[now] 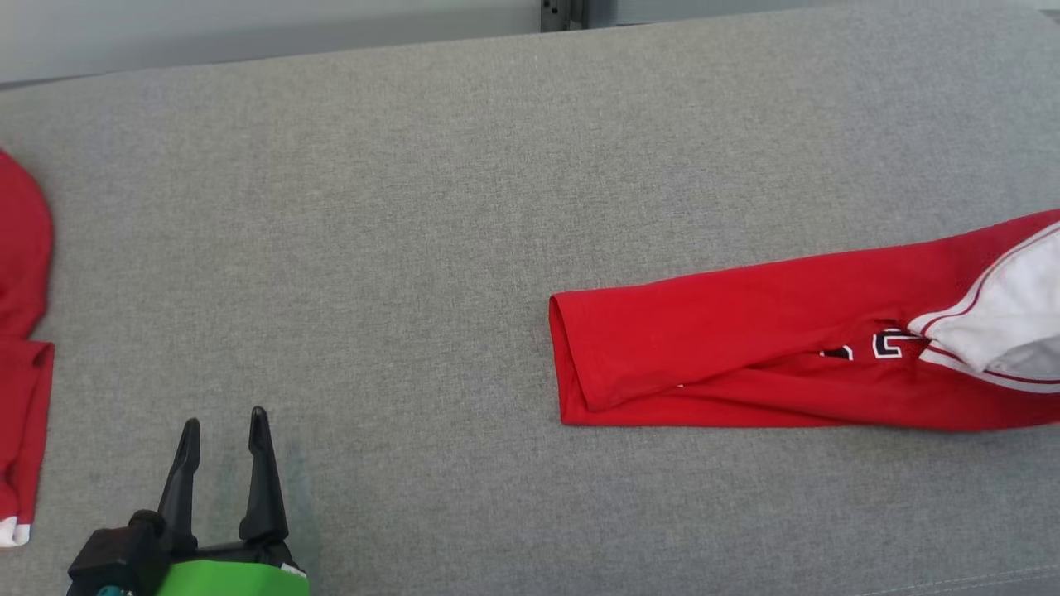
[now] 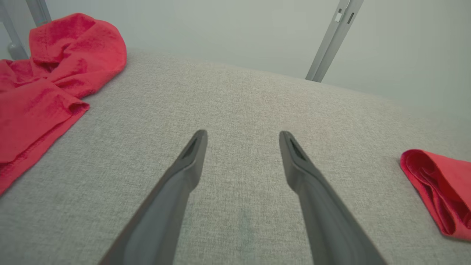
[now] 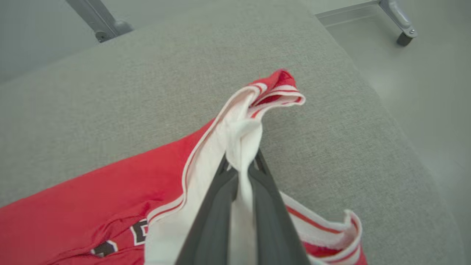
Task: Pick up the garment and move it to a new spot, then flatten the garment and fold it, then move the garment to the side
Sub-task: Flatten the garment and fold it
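The garment [image 1: 745,348] is a red jersey with white trim and dark lettering. It lies as a long folded strip at the right of the grey padded surface [image 1: 373,207], its folded end pointing left. My right gripper [image 3: 241,162] is shut on the garment's [image 3: 73,213] white-trimmed part, and the fabric bunches up between the fingers. At the lower left my left gripper [image 1: 225,418] is open with nothing in it, well away from the garment. Beyond the open left gripper [image 2: 243,133] in the left wrist view, the garment's folded end [image 2: 438,191] shows at the right.
A second red cloth [image 1: 21,331] lies crumpled at the surface's left edge, also seen as a heap [image 2: 48,73] in the left wrist view. The surface drops off to bare floor [image 3: 423,92] on the right. A metal leg with a caster [image 3: 399,22] stands beyond.
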